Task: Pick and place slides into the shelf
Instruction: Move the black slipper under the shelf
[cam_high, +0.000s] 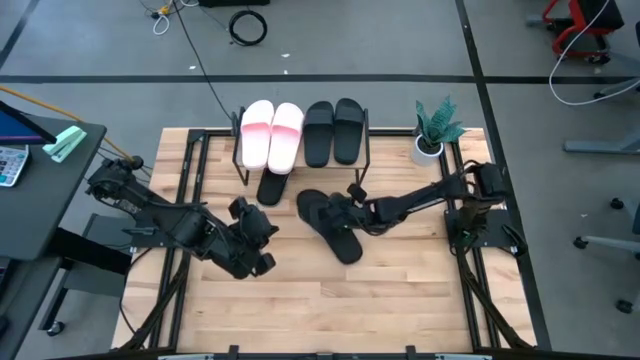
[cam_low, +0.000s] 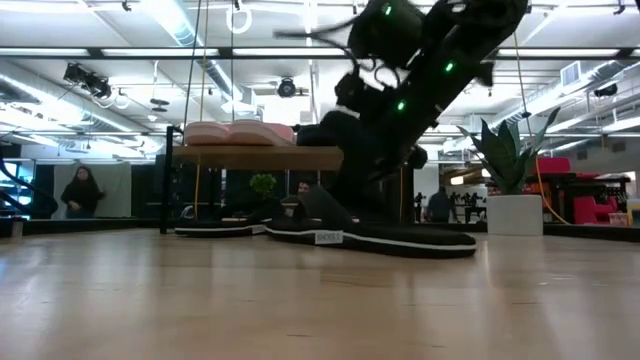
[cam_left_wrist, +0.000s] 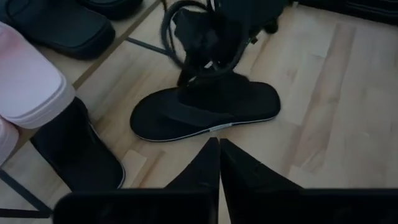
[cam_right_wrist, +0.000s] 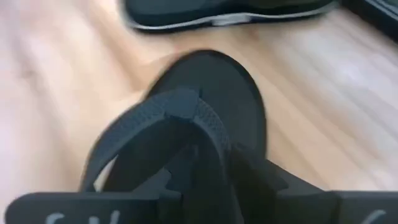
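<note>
The shelf (cam_high: 366, 150) (cam_low: 260, 157) stands at the table's far side. Two pink slides (cam_high: 271, 135) (cam_low: 235, 132) and two black slides (cam_high: 333, 130) lie on its top board. A third black slide (cam_high: 272, 188) (cam_left_wrist: 74, 155) lies on the table, partly under the shelf's front. A fourth black slide (cam_high: 335, 232) (cam_left_wrist: 205, 112) lies at the table's middle. My right gripper (cam_high: 345, 208) (cam_right_wrist: 208, 168) is closing over it. My left gripper (cam_high: 262, 235) (cam_left_wrist: 219, 144) is shut, left of that slide, touching nothing. My right gripper is at the middle black slide's strap (cam_right_wrist: 208, 134) but does not hold it yet, with the strap running between the two fingers (cam_right_wrist: 249, 180). It comes from the table's right, slanting down. The slide's sole (cam_low: 400, 240) lies flat on the table.
A potted plant (cam_high: 435, 130) (cam_low: 510, 180) stands at the far right corner beside the shelf. The table's near half is bare wood (cam_high: 330, 300). People show in the room beyond the table (cam_low: 80, 190).
</note>
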